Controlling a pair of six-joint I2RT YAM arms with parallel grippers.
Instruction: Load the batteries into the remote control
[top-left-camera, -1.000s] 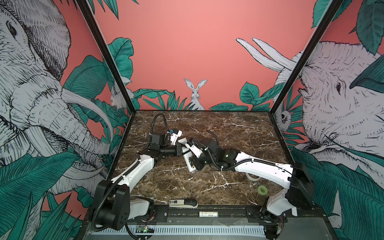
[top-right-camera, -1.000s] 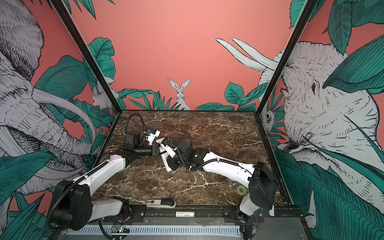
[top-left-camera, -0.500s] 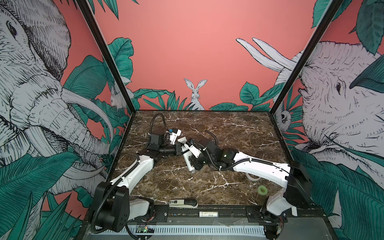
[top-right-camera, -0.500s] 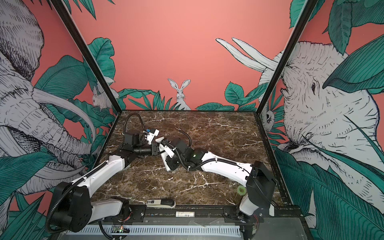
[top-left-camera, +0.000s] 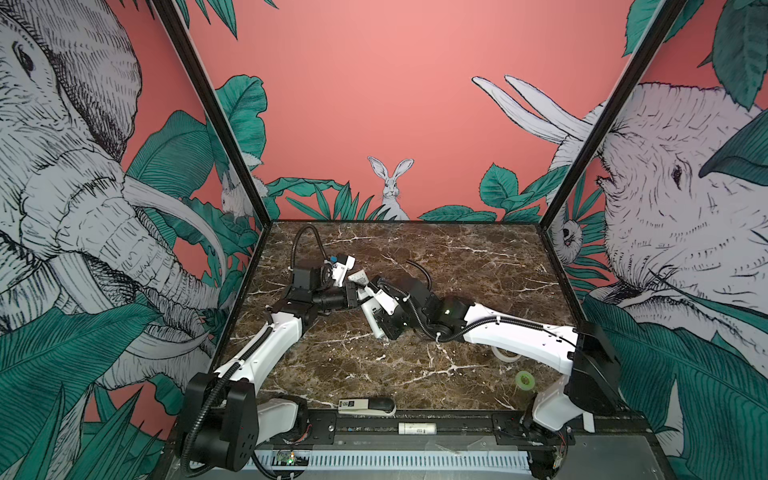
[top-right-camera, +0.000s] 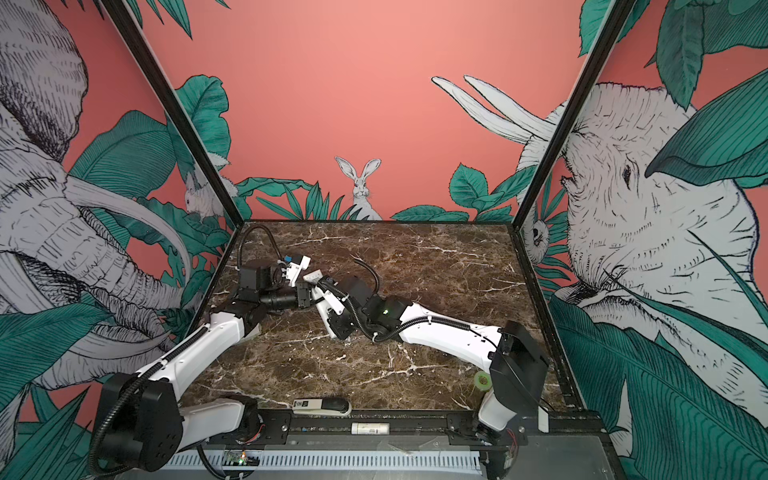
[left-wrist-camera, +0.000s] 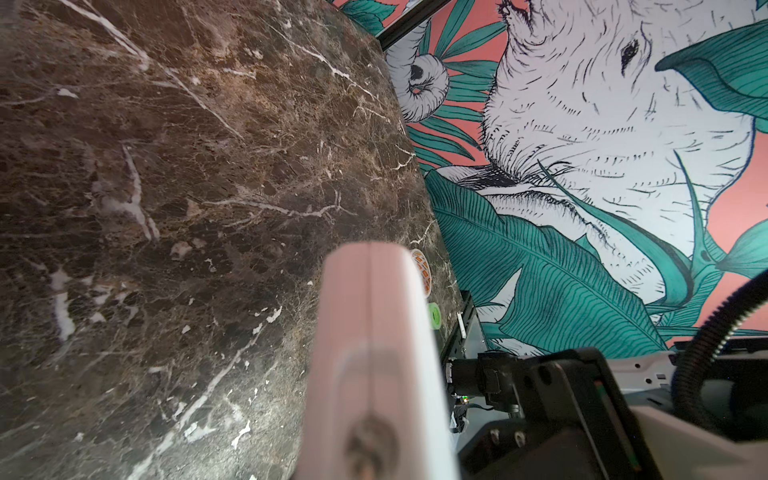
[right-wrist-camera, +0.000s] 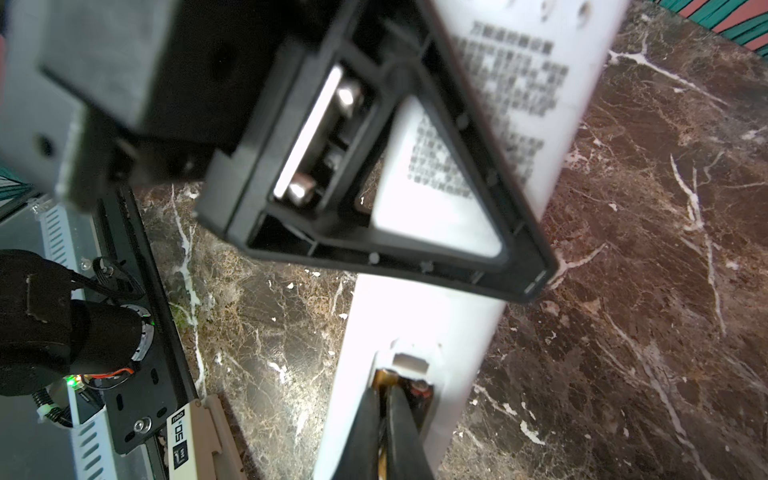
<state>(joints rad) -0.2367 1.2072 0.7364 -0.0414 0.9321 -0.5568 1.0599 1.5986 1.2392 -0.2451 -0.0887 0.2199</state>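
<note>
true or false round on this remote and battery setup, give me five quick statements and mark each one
1. The left gripper is clamped on the remote control. True.
2. The remote control shows its button side to the right wrist camera. False: its printed back shows there.
3. The tips of the right gripper are at the open battery compartment. True.
4. The stapler lies at the far edge of the table. False: it lies at the near edge.
5. The green tape roll sits on the table's near right part. True.
</note>
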